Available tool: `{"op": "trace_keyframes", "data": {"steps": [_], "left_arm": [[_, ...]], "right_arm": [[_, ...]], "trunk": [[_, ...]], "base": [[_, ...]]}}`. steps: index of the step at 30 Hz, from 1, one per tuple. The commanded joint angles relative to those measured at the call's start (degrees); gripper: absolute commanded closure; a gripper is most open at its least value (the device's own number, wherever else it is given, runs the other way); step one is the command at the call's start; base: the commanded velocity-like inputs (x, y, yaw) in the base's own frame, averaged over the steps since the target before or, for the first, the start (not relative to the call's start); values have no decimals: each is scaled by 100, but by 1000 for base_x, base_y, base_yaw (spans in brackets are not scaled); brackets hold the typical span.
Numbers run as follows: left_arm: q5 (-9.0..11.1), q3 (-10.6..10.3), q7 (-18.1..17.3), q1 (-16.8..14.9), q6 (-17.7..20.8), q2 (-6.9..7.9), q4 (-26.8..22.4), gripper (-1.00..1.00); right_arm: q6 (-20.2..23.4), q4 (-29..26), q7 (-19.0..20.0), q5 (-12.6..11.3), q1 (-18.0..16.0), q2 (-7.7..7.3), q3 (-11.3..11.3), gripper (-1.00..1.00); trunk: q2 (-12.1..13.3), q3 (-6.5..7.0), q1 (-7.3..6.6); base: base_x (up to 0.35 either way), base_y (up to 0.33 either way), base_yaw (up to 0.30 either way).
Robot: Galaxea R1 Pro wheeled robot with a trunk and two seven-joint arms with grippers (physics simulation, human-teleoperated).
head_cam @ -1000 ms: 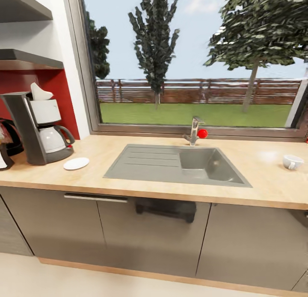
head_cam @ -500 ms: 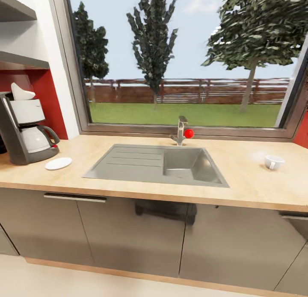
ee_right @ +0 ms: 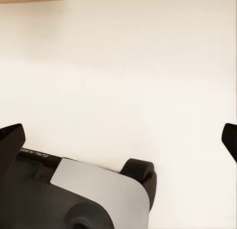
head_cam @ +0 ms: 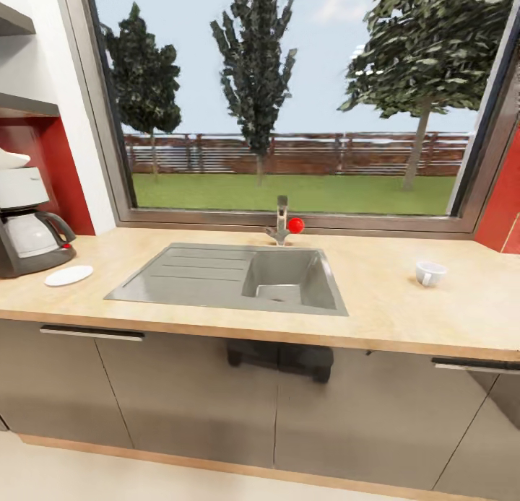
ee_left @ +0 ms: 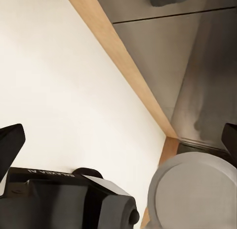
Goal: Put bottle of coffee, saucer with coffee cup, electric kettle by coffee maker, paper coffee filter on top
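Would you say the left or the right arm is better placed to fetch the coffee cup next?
Probably the right: the coffee cup sits on the kitchen countertop right of the sink. Both grippers are open, empty and pointing floorwards.

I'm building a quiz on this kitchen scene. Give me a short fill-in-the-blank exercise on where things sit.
1. The saucer lies beside the ____.
2. The cup stands on the countertop, on the sink's far side from the ____.
3. The tap has a ____ knob.
4. The filter rests on top of the ____.

Missing words: coffee maker; saucer; red; coffee maker
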Motion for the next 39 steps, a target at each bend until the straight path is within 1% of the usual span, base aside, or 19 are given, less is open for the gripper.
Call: {"op": "trace_keyframes", "data": {"steps": [1, 8, 20, 22, 23, 29, 39], "left_arm": [[-18, 39, -23, -3, 60, -1, 0, -100], [-18, 32, -23, -3, 60, -8, 0, -100], [-18, 32, -23, -3, 60, -8, 0, -100], [-18, -11, -19, 0, -5, -61, -9, -100], [-18, -11, -18, 1, -28, -61, -9, -100], [-18, -11, -18, 1, -28, -61, -9, -100], [-18, -11, -18, 1, -28, -61, -9, -100]], "right_arm": [[-44, 15, 18, -28, -7, 4, 50, -100], [-48, 15, 15, -28, -6, 4, 53, -100], [-48, 15, 14, -28, -6, 4, 53, -100], [-113, 61, 79, -51, 49, -63, 39, -100], [-145, 61, 111, -50, 31, -77, 40, -100], [-232, 61, 289, -50, 31, -77, 40, -100], [-232, 61, 289, -50, 31, -77, 40, -100]], "trunk": [[-3, -6, -1], [-3, -6, -1], [-3, -6, -1], [-3, -6, -1], [-3, -6, -1], [-3, -6, -1], [-3, -6, -1]], "base": [[-32, -311, 0], [-113, -294, 0], [-241, -212, 0], [0, 0, 0], [0, 0, 0], [0, 0, 0], [0, 0, 0]]}}
